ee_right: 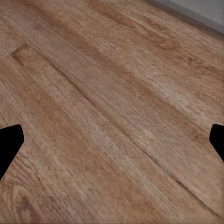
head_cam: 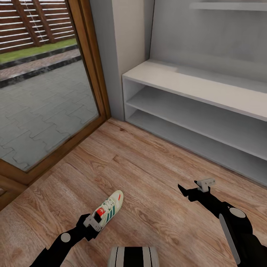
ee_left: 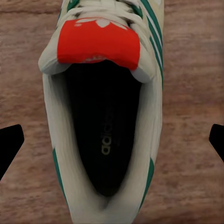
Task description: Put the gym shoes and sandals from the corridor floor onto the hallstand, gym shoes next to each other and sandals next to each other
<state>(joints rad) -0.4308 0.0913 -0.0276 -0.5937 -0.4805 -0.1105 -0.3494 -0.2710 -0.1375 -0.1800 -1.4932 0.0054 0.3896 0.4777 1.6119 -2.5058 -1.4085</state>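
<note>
One gym shoe [head_cam: 110, 208], cream-white with green stripes and a red-orange tongue patch, lies on the wood-plank corridor floor [head_cam: 148, 174], toe pointing away from me. My left gripper [head_cam: 94, 222] hovers over its heel. In the left wrist view the gym shoe [ee_left: 105, 140] lies between the wide-open fingertips [ee_left: 10, 145], untouched. My right gripper [head_cam: 187, 188] hangs open above bare floor [ee_right: 112, 93], with nothing between its fingers. The pale hallstand [head_cam: 193, 83], its shelf bays empty, stands at the back right. The other gym shoe and both sandals are out of view.
A glass door in a brown wooden frame [head_cam: 97, 70] runs along the left, with paving outside. A grey wall corner [head_cam: 128, 52] separates it from the hallstand. My own base [head_cam: 133, 256] shows at the bottom edge.
</note>
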